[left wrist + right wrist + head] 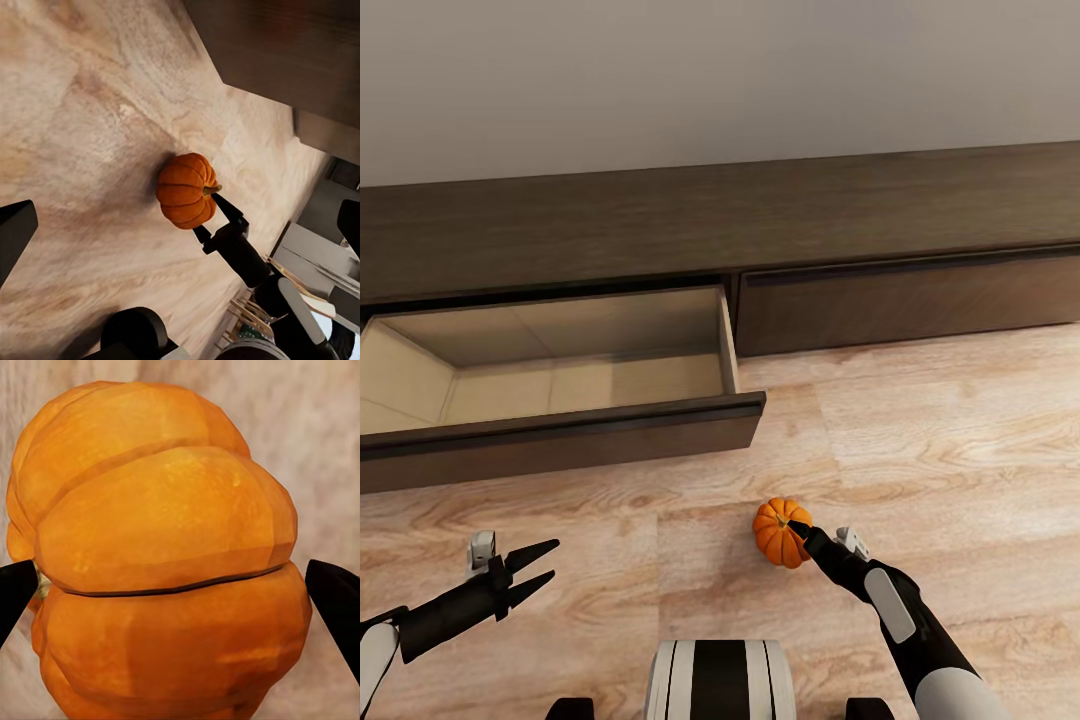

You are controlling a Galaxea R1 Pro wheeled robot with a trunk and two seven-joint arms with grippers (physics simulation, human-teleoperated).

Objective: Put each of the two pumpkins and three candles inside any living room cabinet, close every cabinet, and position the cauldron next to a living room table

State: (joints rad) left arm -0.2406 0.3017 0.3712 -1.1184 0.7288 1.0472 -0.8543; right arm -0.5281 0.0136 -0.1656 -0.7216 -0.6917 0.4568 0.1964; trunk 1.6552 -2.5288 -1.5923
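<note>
**Pumpkin between the right fingers, drawer standing open**

The pumpkin [780, 533] is seen against the wood floor [920, 430] in the lower centre-right of the head view, in front of the open drawer. It looks rigid and probably light; its ribbed, rounded skin could roll or slip out of a narrow pinch. The surest hold is likely across its widest girth, fingers seated in the grooves between ribs, not on the short stem.

The right gripper [800, 532] is at the pumpkin: its fingers are spread to either side of the body, and the wrist view shows a dark fingertip [336, 600] at each edge of the fruit. Whether they press the skin I cannot tell. The left gripper [532, 574], lower left, is spread wide and holds nothing.

The cabinet [760, 215] spans the upper frame; 1 drawer [560, 430] at the left is pulled out, its pale interior bare, and another at the right is shut.

No brand, label or writing is legible anywhere.
</note>
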